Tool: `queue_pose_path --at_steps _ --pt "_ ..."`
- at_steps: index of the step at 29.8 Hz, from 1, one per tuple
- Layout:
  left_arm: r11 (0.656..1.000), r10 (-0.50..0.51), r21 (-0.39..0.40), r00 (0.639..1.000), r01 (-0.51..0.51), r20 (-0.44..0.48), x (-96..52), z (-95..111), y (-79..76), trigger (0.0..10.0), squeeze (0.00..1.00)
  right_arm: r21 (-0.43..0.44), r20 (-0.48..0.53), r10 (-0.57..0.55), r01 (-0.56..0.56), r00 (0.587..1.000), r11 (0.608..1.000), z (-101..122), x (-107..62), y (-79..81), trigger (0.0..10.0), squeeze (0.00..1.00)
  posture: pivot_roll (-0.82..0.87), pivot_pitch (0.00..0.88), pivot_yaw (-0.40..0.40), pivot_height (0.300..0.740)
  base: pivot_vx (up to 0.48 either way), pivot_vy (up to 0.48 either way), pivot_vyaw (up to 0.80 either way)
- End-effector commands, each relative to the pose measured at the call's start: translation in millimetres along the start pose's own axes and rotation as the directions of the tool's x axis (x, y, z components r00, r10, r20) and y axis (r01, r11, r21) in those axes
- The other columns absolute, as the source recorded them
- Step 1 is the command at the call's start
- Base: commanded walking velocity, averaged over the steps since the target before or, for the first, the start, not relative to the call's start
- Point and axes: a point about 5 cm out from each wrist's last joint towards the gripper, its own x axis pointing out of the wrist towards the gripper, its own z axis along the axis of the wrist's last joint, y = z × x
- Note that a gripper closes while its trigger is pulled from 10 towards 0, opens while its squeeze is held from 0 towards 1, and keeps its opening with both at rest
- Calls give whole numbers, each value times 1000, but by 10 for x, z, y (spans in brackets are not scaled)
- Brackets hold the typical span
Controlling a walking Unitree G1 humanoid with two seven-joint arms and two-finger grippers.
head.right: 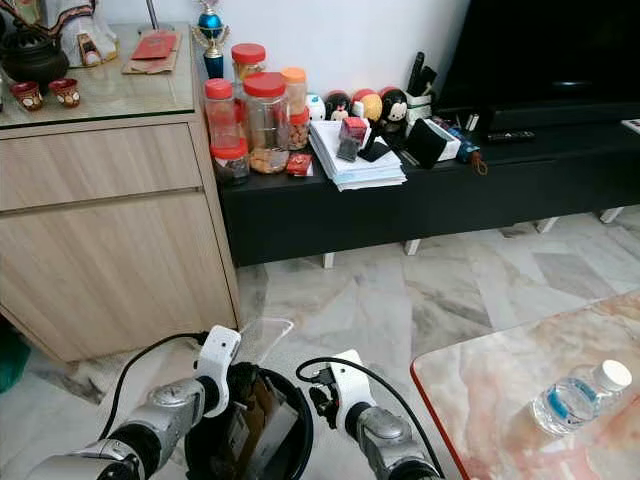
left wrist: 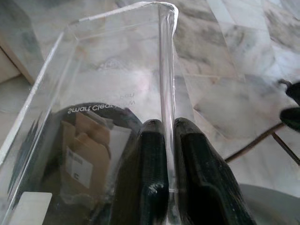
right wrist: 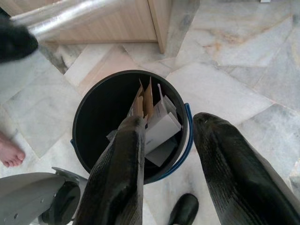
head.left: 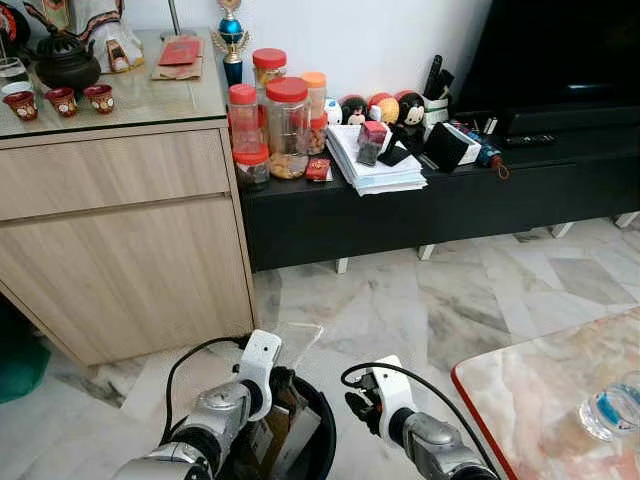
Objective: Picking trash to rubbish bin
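bare foot (right wrist: 10, 153), beside rubbish bin (right wrist: 84, 136)

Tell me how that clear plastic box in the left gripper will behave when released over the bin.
The clear plastic box is thin-walled and see-through, so probably light and a bit flexible. The left gripper pinches one wall edge, which looks slick. It may tip or catch on cardboard in the rubbish bin.

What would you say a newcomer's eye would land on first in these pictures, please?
Probably the clear plastic box pinched between the left gripper's black fingers, right above the round black rubbish bin stuffed with cardboard and paper on the marble floor. Next, the red-lidded jars clustered on the low black TV bench. The right gripper hangs open beside the bin.
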Motion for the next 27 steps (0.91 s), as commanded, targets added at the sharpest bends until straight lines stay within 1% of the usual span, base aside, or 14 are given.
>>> queue_pose_path --at_steps 1,10,11,12,27 --pt "999 -50 4 997 50 -55 10 -75 -61 10000 0 -6 36 -4 4 999 1000 104 22 6 10000 0 20 67 -58 740 0 0 0" --pt "999 -47 -6 997 46 -62 0 -84 -41 10000 0 -4 42 -15 15 999 1000 102 17 -7 10000 0 20 67 -52 740 0 0 0" --pt "999 -47 -6 997 46 -63 0 -83 -39 10000 294 -3 42 -16 16 999 1000 101 16 -8 10000 0 20 67 -51 740 0 0 0" --pt "999 -47 -6 997 47 -63 -1 -83 -38 10000 1000 -2 43 -16 16 999 1000 100 16 -8 10000 0 20 68 -50 740 0 0 0" --pt "999 -45 -3 997 45 -61 -4 -74 -28 10000 1000 -1 36 -19 19 999 1000 76 14 -3 10000 0 24 68 -51 740 0 0 0"
